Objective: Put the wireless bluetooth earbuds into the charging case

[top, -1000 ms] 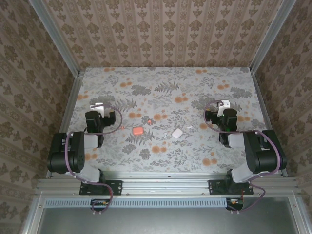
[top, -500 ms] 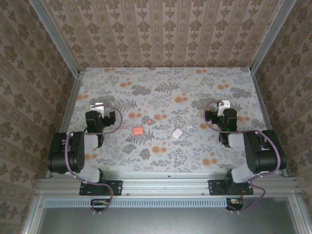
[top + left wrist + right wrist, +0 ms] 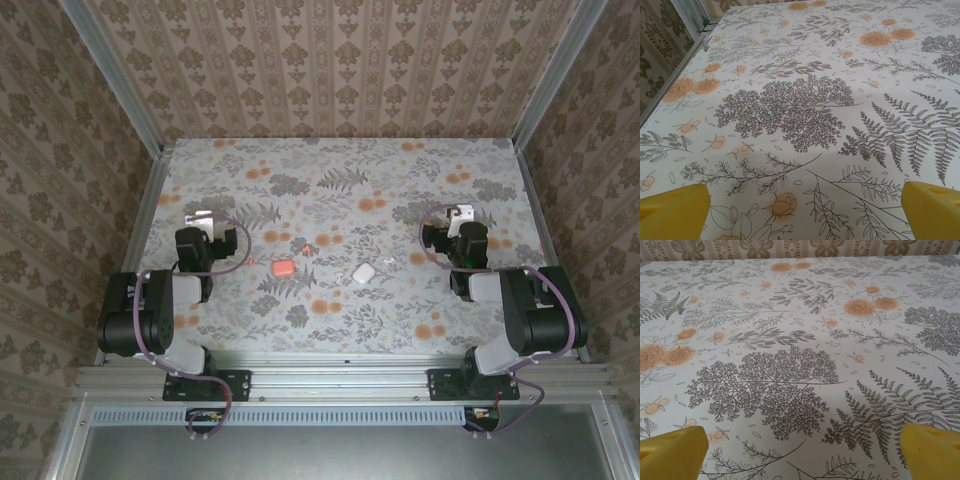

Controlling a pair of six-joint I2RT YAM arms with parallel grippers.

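Note:
A coral-pink case and a white case lie side by side at the middle of the flower-print table. A tiny coral-pink earbud sits just behind the pink case, and another pink speck lies to its left. A small white earbud rests right of the white case. My left gripper hovers open at the left over bare cloth. My right gripper stands open at the right, with nothing between its yellow fingertips.
Aluminium rails border the table on both sides, with patterned walls behind them. One metal rail runs along the upper left of the left wrist view. Orange flower prints dot the cloth between the arms.

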